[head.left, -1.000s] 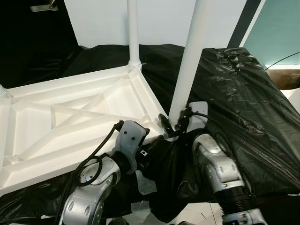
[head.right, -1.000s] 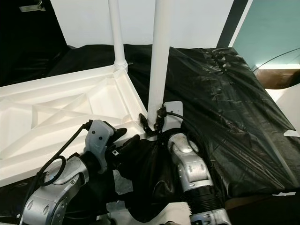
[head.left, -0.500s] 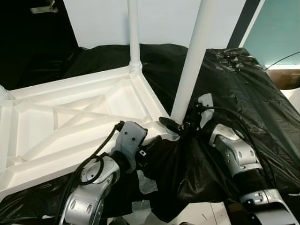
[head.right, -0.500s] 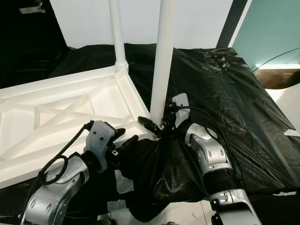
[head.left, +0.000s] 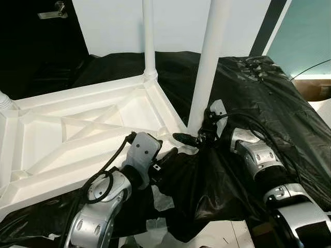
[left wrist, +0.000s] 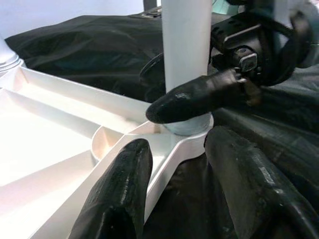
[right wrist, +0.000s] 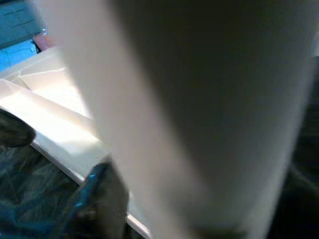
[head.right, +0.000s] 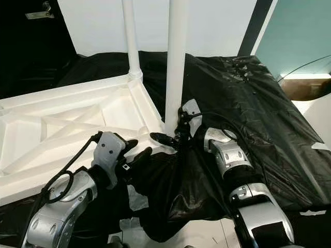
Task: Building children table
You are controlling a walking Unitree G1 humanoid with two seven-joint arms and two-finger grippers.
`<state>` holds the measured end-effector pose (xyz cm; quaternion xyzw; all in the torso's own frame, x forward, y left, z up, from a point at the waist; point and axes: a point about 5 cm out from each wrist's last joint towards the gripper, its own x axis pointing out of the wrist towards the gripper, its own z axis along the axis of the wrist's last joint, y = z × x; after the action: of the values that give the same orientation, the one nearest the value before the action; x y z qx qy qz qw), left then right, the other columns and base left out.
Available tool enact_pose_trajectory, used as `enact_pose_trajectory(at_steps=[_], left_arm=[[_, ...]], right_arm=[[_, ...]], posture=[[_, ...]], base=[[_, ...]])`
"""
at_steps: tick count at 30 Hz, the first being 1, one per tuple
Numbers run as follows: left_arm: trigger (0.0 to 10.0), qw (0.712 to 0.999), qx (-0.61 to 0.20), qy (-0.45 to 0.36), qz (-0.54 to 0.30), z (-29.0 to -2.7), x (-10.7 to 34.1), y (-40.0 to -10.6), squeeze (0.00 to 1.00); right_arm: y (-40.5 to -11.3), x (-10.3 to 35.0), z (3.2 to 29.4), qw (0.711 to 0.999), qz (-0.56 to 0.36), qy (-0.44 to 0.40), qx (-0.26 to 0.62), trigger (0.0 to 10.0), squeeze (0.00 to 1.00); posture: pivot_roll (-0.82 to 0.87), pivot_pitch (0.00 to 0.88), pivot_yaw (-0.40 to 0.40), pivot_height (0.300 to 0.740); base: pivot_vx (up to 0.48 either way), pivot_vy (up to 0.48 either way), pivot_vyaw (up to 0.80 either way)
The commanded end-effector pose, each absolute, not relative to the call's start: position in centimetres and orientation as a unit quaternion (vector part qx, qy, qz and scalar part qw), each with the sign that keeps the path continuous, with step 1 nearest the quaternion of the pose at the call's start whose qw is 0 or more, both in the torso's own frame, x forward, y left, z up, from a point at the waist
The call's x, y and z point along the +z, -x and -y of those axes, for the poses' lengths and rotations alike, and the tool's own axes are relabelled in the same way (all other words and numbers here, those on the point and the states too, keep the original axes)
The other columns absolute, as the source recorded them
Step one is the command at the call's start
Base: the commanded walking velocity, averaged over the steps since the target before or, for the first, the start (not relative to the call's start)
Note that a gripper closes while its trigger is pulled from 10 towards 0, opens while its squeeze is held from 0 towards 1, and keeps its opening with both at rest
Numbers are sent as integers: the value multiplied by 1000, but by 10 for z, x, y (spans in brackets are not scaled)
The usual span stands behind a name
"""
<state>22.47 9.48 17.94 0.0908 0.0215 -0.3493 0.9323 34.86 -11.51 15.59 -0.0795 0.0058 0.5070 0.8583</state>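
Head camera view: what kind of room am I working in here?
Likely an indoor makeshift assembly area: crinkled black plastic sheeting covers the work surface under the upturned white plastic tabletop, with a plain white wall and teal panel behind.

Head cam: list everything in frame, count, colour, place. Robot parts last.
table top: 1, white plastic, upside down with ribbed underside up, lying on the sheet at left.
table legs: 2 in full sight, white, upright; far leg in the far corner socket, near leg at the near right corner.
plastic sheet: 1, black, crinkled, covering the work surface.
cardboard box: 1, brown, far right edge.
left gripper: black fingers open astride the table top's near corner.
right gripper: black fingers around the near leg's base.
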Motion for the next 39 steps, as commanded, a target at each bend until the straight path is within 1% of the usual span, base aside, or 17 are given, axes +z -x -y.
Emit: enact_pose_trajectory(at_steps=[1, 7, 8, 9, 13, 15, 16, 17, 19, 20, 22, 23, 25, 26, 27, 30, 39], left_arm=[[10000, 947, -308, -92, -21, -98, 177, -227, 0], [10000, 948, -304, -91, -21, -97, 176, -226, 0], [10000, 948, -303, -91, -21, -97, 176, -227, 0], [10000, 948, -303, -91, -21, -97, 176, -227, 0], [10000, 949, -303, -88, -21, -94, 176, -227, 0], [10000, 949, -303, -88, -21, -94, 176, -227, 0], [10000, 949, -303, -87, -21, -94, 176, -227, 0], [10000, 949, -303, -87, -21, -94, 176, -227, 0], [10000, 948, -306, -84, -23, -92, 175, -225, 0], [10000, 948, -306, -84, -23, -92, 175, -225, 0], [10000, 948, -308, -82, -24, -92, 175, -224, 0], [10000, 948, -308, -82, -24, -92, 175, -224, 0], [10000, 947, -310, -82, -28, -92, 174, -223, 0], [10000, 947, -310, -82, -28, -92, 174, -223, 0], [10000, 946, -311, -82, -29, -92, 174, -223, 0], [10000, 946, -311, -81, -31, -92, 174, -222, 0], [10000, 946, -310, -83, -34, -95, 174, -221, 0]], right_arm=[[-348, 152, 113, 846, -18, 89, 525, 0, 0], [-347, 149, 115, 846, -14, 88, 525, 0, 0], [-347, 148, 114, 853, -13, 82, 515, 10000, 0], [-347, 148, 114, 853, -13, 82, 515, 10000, 0], [-344, 146, 110, 886, -6, 62, 460, 10000, 0], [-344, 146, 109, 891, -4, 61, 450, 10000, 0], [-342, 144, 106, 902, -4, 64, 426, 10000, 0], [-342, 144, 106, 902, -4, 64, 426, 10000, 0], [-336, 136, 99, 934, -19, 53, 354, 10000, 0], [-336, 136, 99, 934, -19, 53, 354, 10000, 0], [-330, 130, 96, 952, -25, 49, 301, 10000, 0], [-330, 130, 96, 952, -25, 49, 301, 10000, 0], [-325, 127, 92, 968, -23, 41, 248, 10000, 0], [-325, 127, 92, 968, -23, 41, 248, 10000, 0], [-322, 126, 92, 977, -23, 37, 211, 10000, 0], [-316, 125, 86, 983, -26, 20, 181, 10000, 0], [-308, 136, 78, 984, -14, -1, 177, 10000, 0]], posture=[[154, 28, -66, 740], [152, 36, -70, 740], [150, 40, -74, 740], [150, 40, -74, 740], [145, 47, -74, 740], [145, 47, -74, 740], [141, 53, -75, 740], [141, 53, -75, 740], [136, 65, -69, 740], [136, 65, -69, 740], [135, 68, -67, 740], [135, 68, -67, 740], [136, 71, -65, 740], [136, 71, -65, 740], [139, 74, -65, 740], [144, 77, -58, 740], [147, 76, -59, 740]], base=[[0, 0, 0], [0, 0, 0], [0, 0, 0], [0, 0, 0], [0, 0, 0], [0, 0, 0], [0, 0, 0], [0, 0, 0], [0, 0, 0], [0, 0, 0], [0, 0, 0], [0, 0, 0], [0, 0, 0], [0, 0, 0], [0, 0, 0], [0, 0, 0], [0, 0, 0]])
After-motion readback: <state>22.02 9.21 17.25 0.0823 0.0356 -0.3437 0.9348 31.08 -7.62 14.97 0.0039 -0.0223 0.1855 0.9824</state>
